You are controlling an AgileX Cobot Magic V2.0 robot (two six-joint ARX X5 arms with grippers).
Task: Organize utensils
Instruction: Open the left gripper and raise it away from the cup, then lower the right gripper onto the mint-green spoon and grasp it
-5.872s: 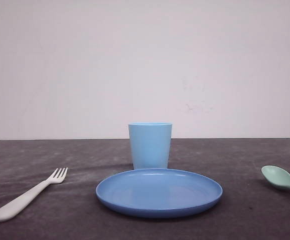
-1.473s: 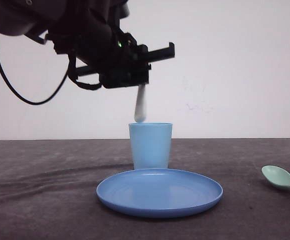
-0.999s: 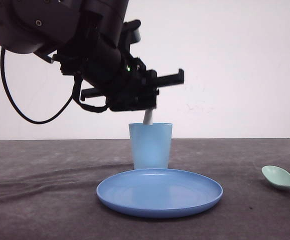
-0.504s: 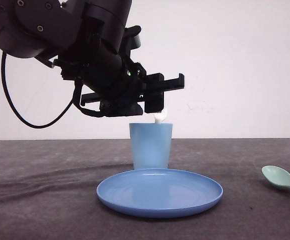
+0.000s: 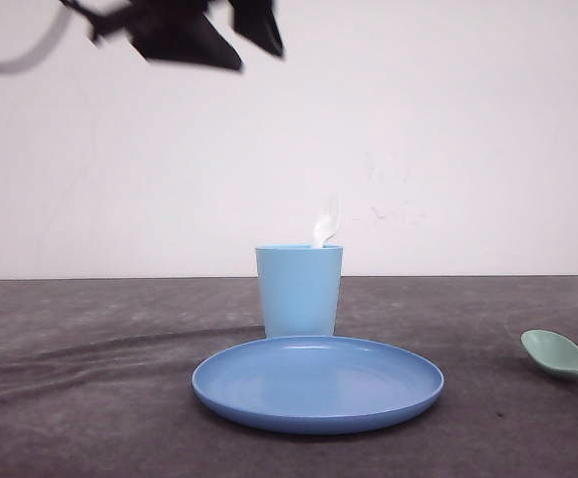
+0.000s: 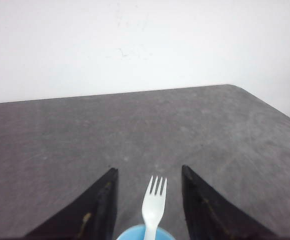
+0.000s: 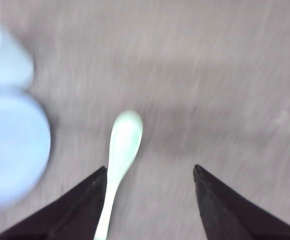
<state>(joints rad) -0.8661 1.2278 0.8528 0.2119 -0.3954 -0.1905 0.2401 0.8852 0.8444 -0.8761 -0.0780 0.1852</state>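
The white fork [image 5: 326,220] stands in the light blue cup [image 5: 299,291], tines up and leaning against the right side of the rim. In the left wrist view the fork [image 6: 154,202] rises from the cup [image 6: 146,233] between the fingers of my open left gripper [image 6: 149,172], which does not touch it. In the front view that gripper's dark body [image 5: 204,30] is high at the upper left. The mint-green spoon [image 5: 562,356] lies on the table at the far right. My right gripper [image 7: 150,171] is open above the spoon [image 7: 120,157], whose handle runs beside one finger.
A round blue plate [image 5: 317,381] sits in front of the cup on the dark grey table [image 5: 90,378]. The plate [image 7: 12,147] and cup show blurred at the side of the right wrist view. A white wall stands behind the table.
My left gripper carried the fork over the cup, lowered it in handle first, let go, and has risen up and away to the left. The fork stays in the cup.
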